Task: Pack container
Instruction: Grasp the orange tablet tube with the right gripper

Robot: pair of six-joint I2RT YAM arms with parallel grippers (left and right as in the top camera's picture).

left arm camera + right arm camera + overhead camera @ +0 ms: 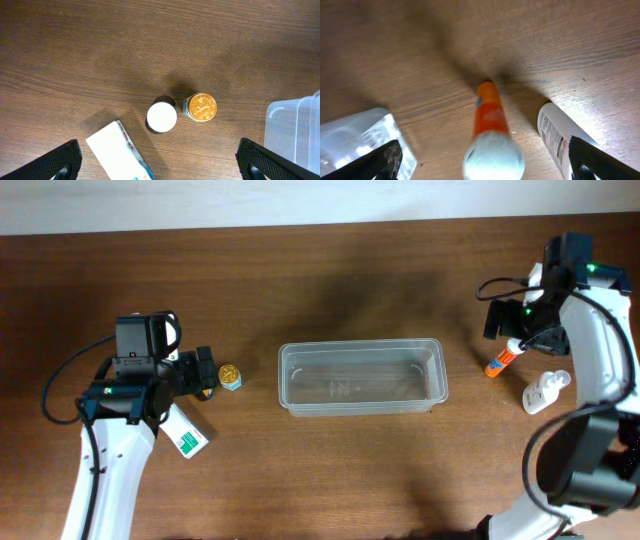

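Note:
The clear plastic container [433, 370] stands mid-table; one corner shows in the left wrist view [295, 131] and one in the right wrist view [362, 135]. My left gripper [204, 372] [161, 162] is open and empty, above a white-capped bottle [161, 117], a gold-lidded jar [230, 376] [200, 107] and a white box [186, 437] [117, 152]. My right gripper [514, 338] [490, 162] is open, its fingers wide on either side of an orange tube [499, 363] [489, 112] whose white cap is blurred close to the camera.
A white bottle [545, 391] [559, 137] stands just right of the orange tube, near the right finger. The table's far edge meets a white wall at the top of the overhead view. The right arm's base stands at the bottom right.

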